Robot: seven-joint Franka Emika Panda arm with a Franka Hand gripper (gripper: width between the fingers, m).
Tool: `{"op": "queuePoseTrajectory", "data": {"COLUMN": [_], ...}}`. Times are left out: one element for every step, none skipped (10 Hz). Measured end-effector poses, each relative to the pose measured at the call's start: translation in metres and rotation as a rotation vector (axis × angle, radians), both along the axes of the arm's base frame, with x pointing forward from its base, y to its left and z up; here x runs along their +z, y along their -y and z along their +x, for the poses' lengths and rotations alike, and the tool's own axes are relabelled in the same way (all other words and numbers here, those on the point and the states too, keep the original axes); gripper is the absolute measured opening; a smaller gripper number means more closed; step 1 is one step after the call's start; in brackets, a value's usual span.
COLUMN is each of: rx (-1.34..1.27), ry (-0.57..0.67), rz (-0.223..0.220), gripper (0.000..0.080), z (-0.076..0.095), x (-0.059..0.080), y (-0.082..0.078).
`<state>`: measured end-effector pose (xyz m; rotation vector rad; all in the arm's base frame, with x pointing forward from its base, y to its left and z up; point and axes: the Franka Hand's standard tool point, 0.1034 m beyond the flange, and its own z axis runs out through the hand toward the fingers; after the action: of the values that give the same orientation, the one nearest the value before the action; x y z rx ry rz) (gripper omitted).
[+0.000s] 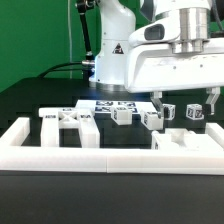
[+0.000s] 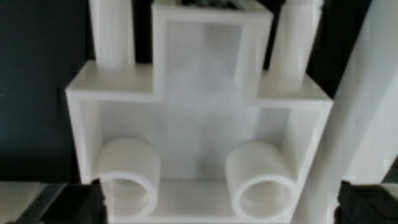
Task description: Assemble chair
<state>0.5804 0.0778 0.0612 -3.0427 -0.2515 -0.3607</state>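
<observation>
Over by the counter's [image 1: 22, 105] edge on the exterior view's right, the gripper [image 1: 185, 102] hangs low with its fingers [image 1: 160, 99] spread wide, and as far as I can see there's nothing between them. Just under it sit two little tagged chair bits, a block [image 1: 168, 112] near one finger and a second block [image 1: 193, 113] near the other. A third block [image 1: 150, 120] and a fourth block [image 1: 120, 115] sit further toward the exterior view's left. Past those lies the open two-legged frame with its tags. The marker board [image 1: 105, 104] is behind them, closer to the back edge. The rail [image 1: 110, 160] runs along the front edge and a boxy part [image 1: 178, 141] sits right up against it, below the gripper. The wrist view is filled by a pegged part [image 2: 196, 110] with a squarish body, two round pegs at one end and rods running off the other. Can't tell if it's that same boxy part
</observation>
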Motion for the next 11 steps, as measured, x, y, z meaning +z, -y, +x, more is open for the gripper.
{"op": "queuePoseTrajectory", "data": {"rx": [0.000, 0.000, 0.000, 0.000, 0.007, 0.020, 0.018, 0.013, 0.009, 0.016, 0.018], "ry": [-0.004, -0.004, -0.004, -0.005, -0.002, -0.010, -0.025, -0.033, -0.042, -0.069, -0.068], "rz": [0.000, 0.000, 0.000, 0.000, -0.006, -0.017, -0.022, -0.024, -0.025, -0.023, -0.023], "gripper": [0.0648, 0.0648, 0.0648, 0.0648, 0.0648, 0.0648, 0.0648, 0.0648, 0.0648, 0.0648, 0.0648], "z": [0.000, 0.000, 0.000, -0.001, -0.010, -0.027, -0.040, -0.047, -0.047, -0.048, -0.047], "x": [0.000, 0.000, -0.001, -0.001, -0.001, -0.002, -0.002, -0.003, -0.003, -0.004, -0.004], "y": [0.000, 0.000, 0.000, 0.000, 0.003, 0.012, 0.021, 0.026, 0.031, 0.028, 0.027]}}
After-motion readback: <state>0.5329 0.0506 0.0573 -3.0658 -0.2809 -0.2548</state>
